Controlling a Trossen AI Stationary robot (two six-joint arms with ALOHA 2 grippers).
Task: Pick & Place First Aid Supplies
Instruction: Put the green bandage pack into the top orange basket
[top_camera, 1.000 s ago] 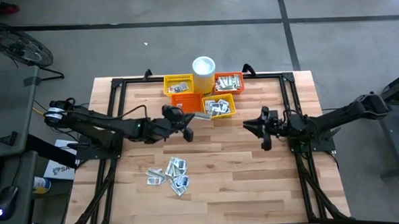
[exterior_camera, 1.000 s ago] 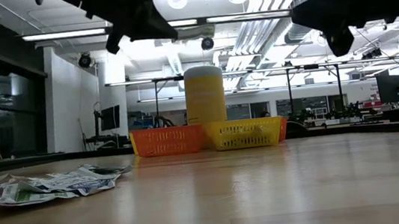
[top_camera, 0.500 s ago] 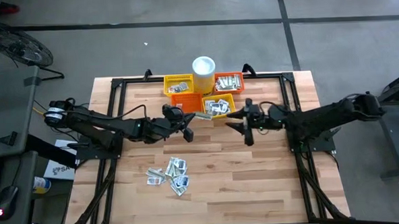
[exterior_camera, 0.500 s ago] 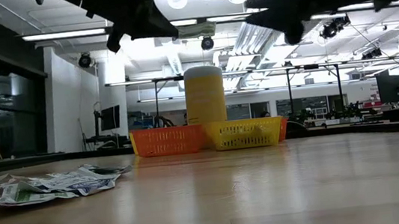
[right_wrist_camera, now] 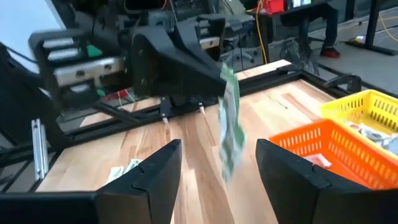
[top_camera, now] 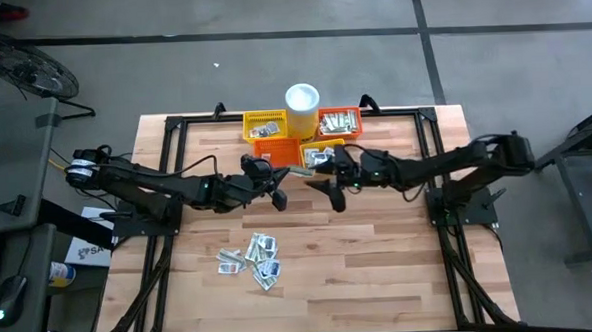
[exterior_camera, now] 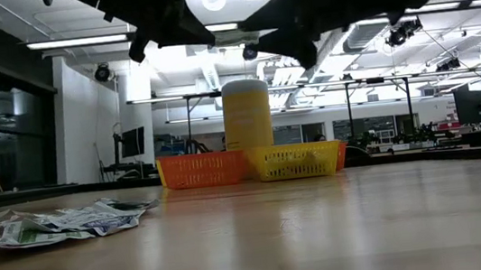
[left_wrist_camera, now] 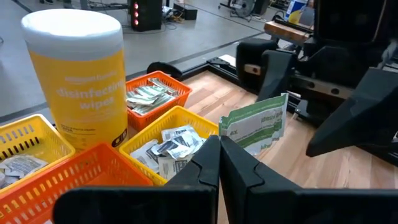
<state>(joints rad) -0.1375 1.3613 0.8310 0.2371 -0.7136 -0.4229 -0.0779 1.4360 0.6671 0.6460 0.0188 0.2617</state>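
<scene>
Seen level across the table (exterior_camera: pixel 324 234), two dark arms hang in from above as silhouettes against the ceiling lights. The left gripper (exterior_camera: pixel 211 38) holds a pale packet (exterior_camera: pixel 241 36) out level, pinched at one edge. The right gripper (exterior_camera: pixel 288 37) sits just beside that packet, one finger (exterior_camera: pixel 304 52) pointing down. Below them stand an orange basket (exterior_camera: pixel 201 169) and a yellow basket (exterior_camera: pixel 298 160), touching, with a yellow tub (exterior_camera: pixel 246 114) behind. A heap of sachets (exterior_camera: pixel 60 223) lies on the wood well apart.
</scene>
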